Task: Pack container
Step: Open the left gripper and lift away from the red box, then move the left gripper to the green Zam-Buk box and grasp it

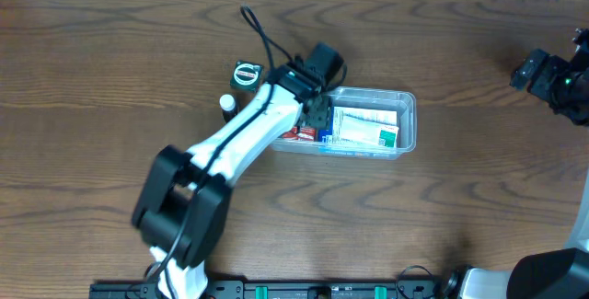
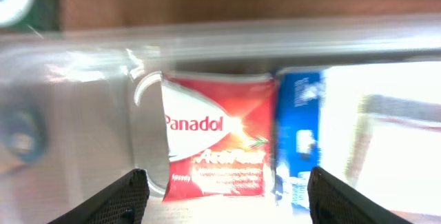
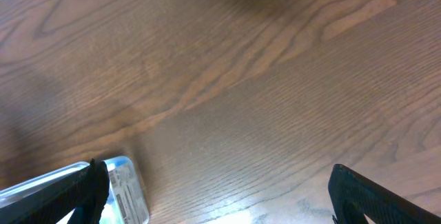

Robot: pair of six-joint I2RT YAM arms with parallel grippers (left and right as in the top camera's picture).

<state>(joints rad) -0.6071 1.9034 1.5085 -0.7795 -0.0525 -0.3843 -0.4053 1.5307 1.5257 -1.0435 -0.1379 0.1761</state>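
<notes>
The clear plastic container (image 1: pixel 406 104) lies at the table's middle. Inside it are a red Panadol packet (image 2: pixel 217 134), a blue box (image 2: pixel 298 138) and a white and green packet (image 1: pixel 366 126). My left gripper (image 1: pixel 319 115) is open over the container's left end, its fingers (image 2: pixel 224 196) spread either side of the red packet and holding nothing. My right gripper (image 1: pixel 552 76) is open and empty at the far right of the table; its wrist view (image 3: pixel 217 196) shows bare wood and the container's corner (image 3: pixel 127 186).
A small square green box with a round white label (image 1: pixel 247 74) and a small dark bottle with a white cap (image 1: pixel 227 105) stand just left of the container, beside my left arm. The table is brown wood.
</notes>
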